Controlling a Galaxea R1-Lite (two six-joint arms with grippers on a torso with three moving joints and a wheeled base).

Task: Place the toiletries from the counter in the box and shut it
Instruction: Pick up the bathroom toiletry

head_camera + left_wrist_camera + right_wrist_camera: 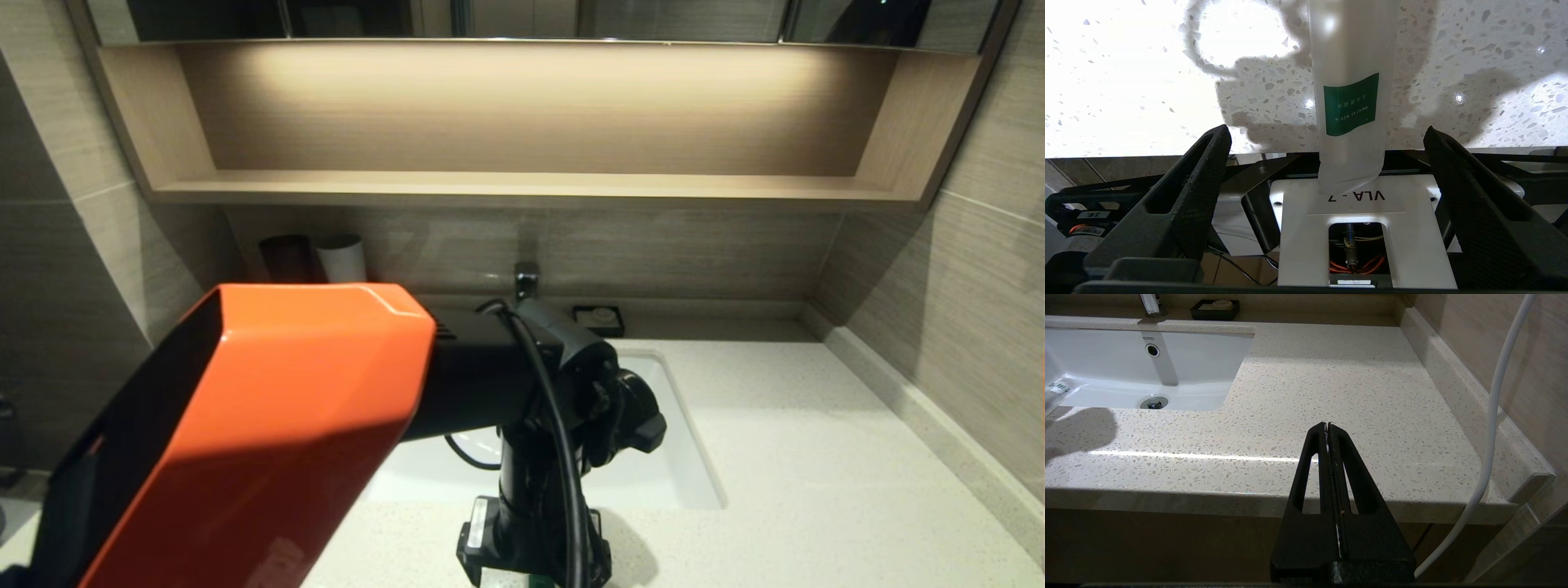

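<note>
A white packet with a green "dental kit" label (pixel 1351 61) lies on the speckled counter (pixel 1126 81), its end sticking out past the front edge. My left gripper (pixel 1327 130) points down at the front edge of the counter (pixel 535 563) and is open, with one finger on each side of the packet and not touching it. My right gripper (pixel 1327 425) is shut and empty, held just in front of the counter's front edge at the right; it does not show in the head view. The box is out of view.
A white sink (pixel 653 474) lies behind the left gripper, with a faucet (pixel 526 282) and a black soap dish (pixel 598 318) at the back. Two cups (pixel 314 257) stand at the back left. My orange left arm (pixel 245 425) hides the left counter. A white cable (pixel 1494 416) hangs at the right.
</note>
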